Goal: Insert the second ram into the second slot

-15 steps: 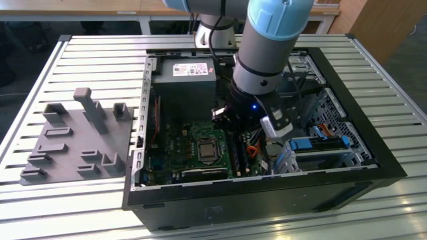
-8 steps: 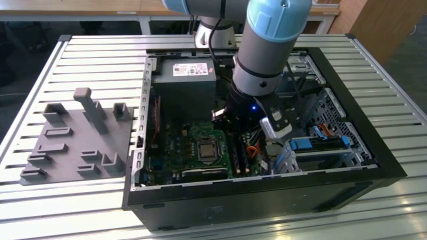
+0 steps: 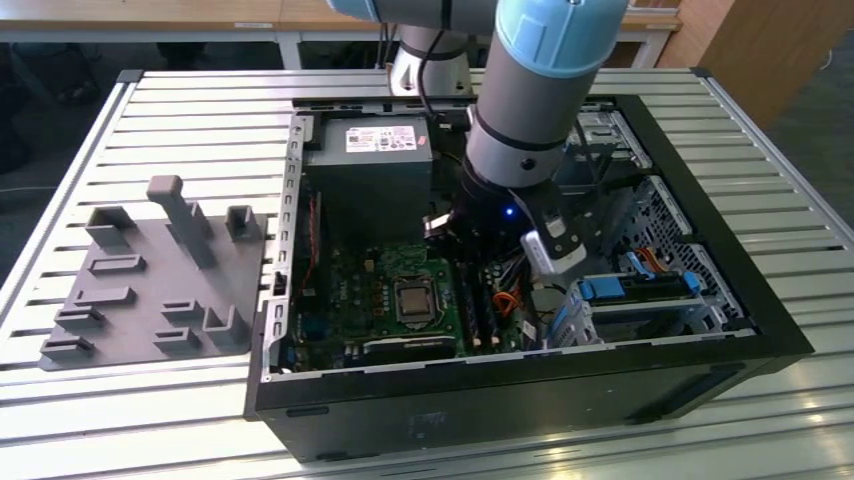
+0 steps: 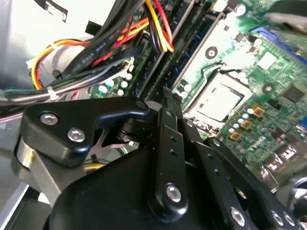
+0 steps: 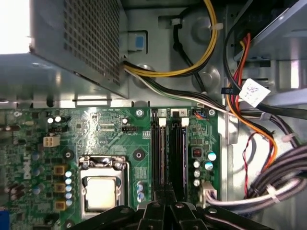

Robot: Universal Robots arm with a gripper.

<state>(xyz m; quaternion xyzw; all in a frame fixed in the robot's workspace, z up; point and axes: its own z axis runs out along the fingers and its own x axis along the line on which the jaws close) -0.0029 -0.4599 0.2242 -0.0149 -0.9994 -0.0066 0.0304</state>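
Plainly, where the second ram sits is hard to tell: seen edge-on it would blend into the two dark memory slots [image 5: 168, 158], which run side by side just beside the processor socket [image 5: 101, 189]. The gripper [image 5: 165, 211] hangs directly over those slots, lined up along them, probably so a stick can go straight down. Whether it is clamped on anything cannot be told. Bundled cables [image 5: 268, 187] lie off to one side, away from the slots, and the power supply [image 5: 76, 38] stands beyond the board.
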